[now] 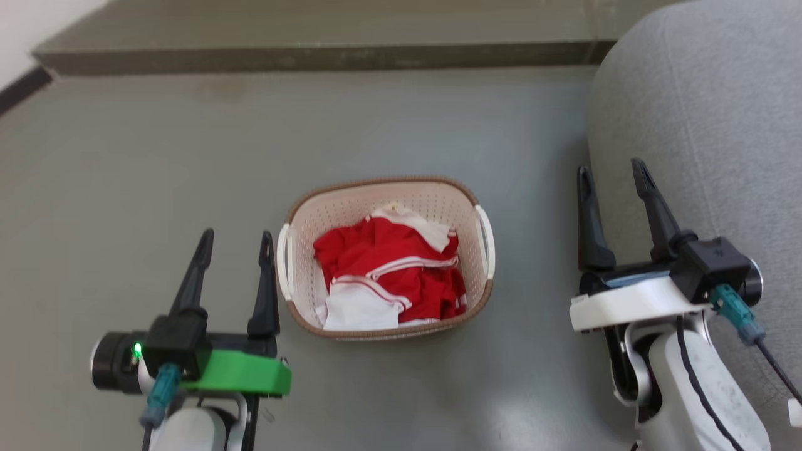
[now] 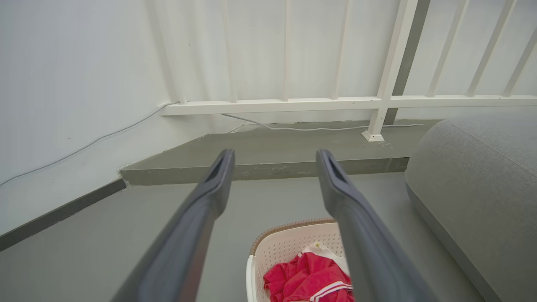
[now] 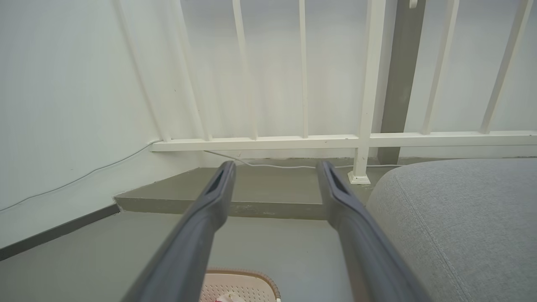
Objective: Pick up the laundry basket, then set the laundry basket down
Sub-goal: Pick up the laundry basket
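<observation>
Floor [image 1: 125, 156] carried the laundry basket [image 1: 376, 200] between your left gripper [image 1: 237, 235] and right gripper [image 1: 612, 166], fingers [image 1: 194, 275] spread, seemingly ready for its 2 side handles [image 1: 485, 241].

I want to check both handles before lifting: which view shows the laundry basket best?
The head view: the whole laundry basket shows from above, rim, both handles and clothes. The left wrist view cuts it off at the bottom edge; the right wrist view catches a strip of rim.
</observation>
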`<state>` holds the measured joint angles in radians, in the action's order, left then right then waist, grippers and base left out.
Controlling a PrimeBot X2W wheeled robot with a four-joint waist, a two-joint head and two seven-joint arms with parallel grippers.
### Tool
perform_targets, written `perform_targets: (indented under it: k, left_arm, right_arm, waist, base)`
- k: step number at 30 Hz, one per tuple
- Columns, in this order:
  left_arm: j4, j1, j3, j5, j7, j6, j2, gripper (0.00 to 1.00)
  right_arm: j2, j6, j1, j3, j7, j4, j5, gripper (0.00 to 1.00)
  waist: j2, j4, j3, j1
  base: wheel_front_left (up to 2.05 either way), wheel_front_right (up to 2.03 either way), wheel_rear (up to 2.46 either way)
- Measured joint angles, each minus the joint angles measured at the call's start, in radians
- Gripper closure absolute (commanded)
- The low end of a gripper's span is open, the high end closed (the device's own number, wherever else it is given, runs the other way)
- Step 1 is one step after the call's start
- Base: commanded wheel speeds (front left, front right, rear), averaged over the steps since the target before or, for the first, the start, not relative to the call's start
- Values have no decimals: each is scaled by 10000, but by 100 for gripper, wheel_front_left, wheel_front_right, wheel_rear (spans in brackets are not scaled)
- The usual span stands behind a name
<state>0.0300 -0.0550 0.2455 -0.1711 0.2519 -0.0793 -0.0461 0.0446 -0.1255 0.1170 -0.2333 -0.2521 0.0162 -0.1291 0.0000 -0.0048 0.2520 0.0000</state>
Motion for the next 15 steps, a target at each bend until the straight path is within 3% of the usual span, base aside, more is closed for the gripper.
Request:
perform_targets:
  k: [15]
  left_arm:
    - [-2042,-2409,-121,-96,2,42,52,0]
  right_arm:
    - [65,6,2402,56,-29,-1735,-2,0]
  waist:
    - [0,136,2235,0]
  base:
    - [0,0,0]
